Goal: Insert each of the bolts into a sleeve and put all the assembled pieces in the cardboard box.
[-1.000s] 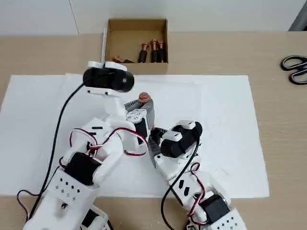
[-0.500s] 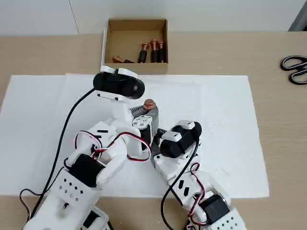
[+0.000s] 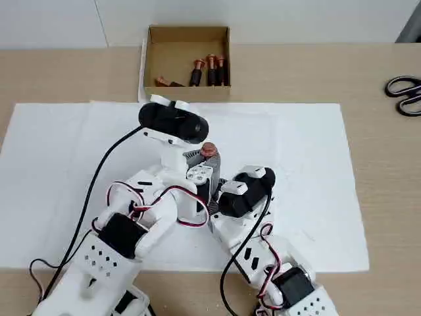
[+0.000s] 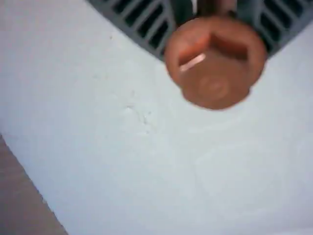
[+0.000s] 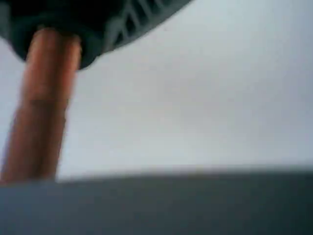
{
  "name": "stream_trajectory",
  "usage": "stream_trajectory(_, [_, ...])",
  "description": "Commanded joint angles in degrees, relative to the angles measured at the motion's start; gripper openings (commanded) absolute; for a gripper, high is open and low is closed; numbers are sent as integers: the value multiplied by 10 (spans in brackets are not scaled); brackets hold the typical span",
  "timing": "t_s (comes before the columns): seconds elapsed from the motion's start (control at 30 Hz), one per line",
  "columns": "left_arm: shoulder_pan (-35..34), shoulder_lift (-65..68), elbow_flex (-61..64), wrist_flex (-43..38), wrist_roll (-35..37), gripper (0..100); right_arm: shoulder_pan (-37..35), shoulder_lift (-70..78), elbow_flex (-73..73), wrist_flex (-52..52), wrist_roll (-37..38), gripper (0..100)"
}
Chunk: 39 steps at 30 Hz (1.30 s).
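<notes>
My left gripper (image 3: 207, 160) is shut on a copper bolt (image 3: 208, 150) and holds it upright over the white sheet, hexagonal head (image 4: 215, 63) on top between the ribbed grey fingers (image 4: 132, 17). My right gripper (image 3: 212, 197) sits just below and beside it, with only its tip tucked in under the bolt. Close up in the right wrist view, the bolt's copper shaft (image 5: 46, 103) comes down out of a black round piece (image 5: 58, 24). The cardboard box (image 3: 187, 30) stands at the back of the table with several assembled pieces (image 3: 210, 71) inside.
A white sheet (image 3: 302, 164) covers the middle of the wooden table. Black scissors (image 3: 404, 95) lie at the far right edge. Both arms crowd together at the sheet's centre front, and cables trail off to the lower left.
My left arm has carried the bolt to the right and toward the front, closer to the right gripper. The right arm has stayed where it was.
</notes>
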Motion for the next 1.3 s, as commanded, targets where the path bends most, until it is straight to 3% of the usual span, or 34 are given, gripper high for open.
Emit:
stream_trajectory(0.0, [5,-13,-3,11,-7,6,-1,-4,-9,-14,-5,21])
stream_trajectory(0.5, [8,-12,-1,67,-23,6,-1,-4,-9,-14,-5,21])
stream_trajectory(1.07, [33,-13,15,77,-46,8,-1,-4,-9,-14,-5,21])
stream_trajectory(1.27, [32,-14,12,91,-36,142,-1,-4,-9,-14,-5,21])
